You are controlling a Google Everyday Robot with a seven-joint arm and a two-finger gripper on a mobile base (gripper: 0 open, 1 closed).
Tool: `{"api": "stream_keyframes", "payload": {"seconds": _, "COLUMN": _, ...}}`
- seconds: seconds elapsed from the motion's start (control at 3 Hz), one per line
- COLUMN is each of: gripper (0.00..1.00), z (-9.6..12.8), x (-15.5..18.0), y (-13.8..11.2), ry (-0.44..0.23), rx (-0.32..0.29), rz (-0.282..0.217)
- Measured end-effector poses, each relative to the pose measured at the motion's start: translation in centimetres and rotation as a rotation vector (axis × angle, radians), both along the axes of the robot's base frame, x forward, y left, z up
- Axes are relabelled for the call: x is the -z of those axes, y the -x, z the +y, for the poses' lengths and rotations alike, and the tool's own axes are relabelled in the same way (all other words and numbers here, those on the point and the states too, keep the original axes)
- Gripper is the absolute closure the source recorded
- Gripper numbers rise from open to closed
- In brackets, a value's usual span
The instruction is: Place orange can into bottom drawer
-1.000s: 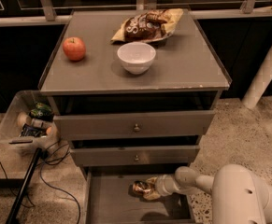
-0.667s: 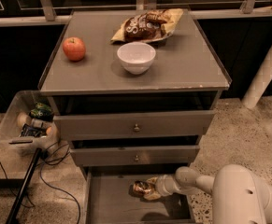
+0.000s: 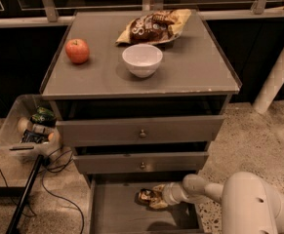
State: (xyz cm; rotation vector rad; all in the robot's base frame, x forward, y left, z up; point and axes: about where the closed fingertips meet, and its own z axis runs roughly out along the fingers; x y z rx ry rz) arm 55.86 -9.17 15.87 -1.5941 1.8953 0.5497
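The tool point(image 3: 157, 199) reaches in from the right, opening at the small shiny orange-and-gold drink can point(image 3: 145, 196). The can sticks out leftward, long axis level, on the floor of the open grey bottom drawer point(image 3: 117, 213).

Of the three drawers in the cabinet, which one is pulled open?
The bottom drawer, the lowest one: its floor shows, with the orange can and the gripper over it. The two knobbed drawers above show only their fronts.
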Motion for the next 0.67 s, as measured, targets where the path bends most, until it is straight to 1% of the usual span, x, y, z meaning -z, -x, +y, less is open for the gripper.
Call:
{"api": "stream_keyframes", "payload": {"seconds": 0.33, "gripper": 0.0, "z": 0.01, "x": 0.0, "y": 0.0, "ry": 0.0, "rx": 0.0, "rz": 0.0}}
{"api": "stream_keyframes", "payload": {"seconds": 0.67, "gripper": 0.0, "z": 0.01, "x": 0.0, "y": 0.01, "ry": 0.0, "rx": 0.0, "rz": 0.0}}
